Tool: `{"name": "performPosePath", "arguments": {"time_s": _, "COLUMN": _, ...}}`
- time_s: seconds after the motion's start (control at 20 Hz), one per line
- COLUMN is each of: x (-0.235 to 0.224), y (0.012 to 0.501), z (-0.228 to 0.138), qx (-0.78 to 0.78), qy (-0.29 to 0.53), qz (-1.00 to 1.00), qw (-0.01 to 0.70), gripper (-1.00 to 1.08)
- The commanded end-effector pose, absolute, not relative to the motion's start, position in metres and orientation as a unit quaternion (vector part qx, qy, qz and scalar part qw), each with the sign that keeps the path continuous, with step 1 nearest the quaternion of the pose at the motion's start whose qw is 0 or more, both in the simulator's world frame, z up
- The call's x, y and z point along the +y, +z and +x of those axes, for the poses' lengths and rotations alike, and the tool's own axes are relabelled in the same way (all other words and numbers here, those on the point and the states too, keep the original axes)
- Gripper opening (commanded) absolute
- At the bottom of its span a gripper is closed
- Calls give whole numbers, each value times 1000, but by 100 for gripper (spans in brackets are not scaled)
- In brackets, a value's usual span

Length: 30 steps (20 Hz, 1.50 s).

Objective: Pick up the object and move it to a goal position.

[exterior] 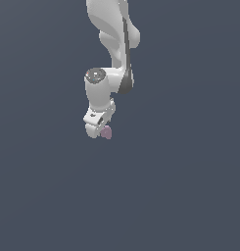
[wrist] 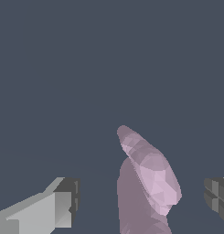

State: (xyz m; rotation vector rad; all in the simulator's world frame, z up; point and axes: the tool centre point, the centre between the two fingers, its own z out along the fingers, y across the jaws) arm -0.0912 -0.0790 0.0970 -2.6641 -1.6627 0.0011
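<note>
Containers do not appear on the plain dark grey surface (exterior: 190, 196), only 1 pale pink-mauve object (wrist: 152, 178) lying between the 2 fingers (wrist: 63, 203) of the gripper (exterior: 101, 131). White arm (exterior: 111, 44) reaches down from the exterior view's top, wrist bent low over the object, jaws spread wide with a gap on each side of it.

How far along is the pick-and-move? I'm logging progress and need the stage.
Done: the approach; the pincer is down at the pink object. In hand: the grasp. In the wrist view the object sits between the fingers, with gaps on both sides, so nothing is gripped yet. Left: closing, lifting and carrying to the goal, which no view shows.
</note>
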Motion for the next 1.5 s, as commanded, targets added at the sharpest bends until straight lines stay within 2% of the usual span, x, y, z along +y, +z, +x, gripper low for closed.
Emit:
{"name": "performPosePath", "arguments": {"time_s": 0.0, "x": -79, "y": 96, "z": -91, "qx": -530, "qy": 0, "qz": -848, "qw": 0, "gripper": -100}}
{"name": "performPosePath", "arguments": {"time_s": 0.8, "x": -76, "y": 104, "z": -86, "qx": -530, "qy": 0, "qz": -848, "qw": 0, "gripper": -100}}
{"name": "performPosePath", "arguments": {"time_s": 1.45, "x": -47, "y": 174, "z": -44, "qx": -530, "qy": 0, "qz": -848, "qw": 0, "gripper": -100}}
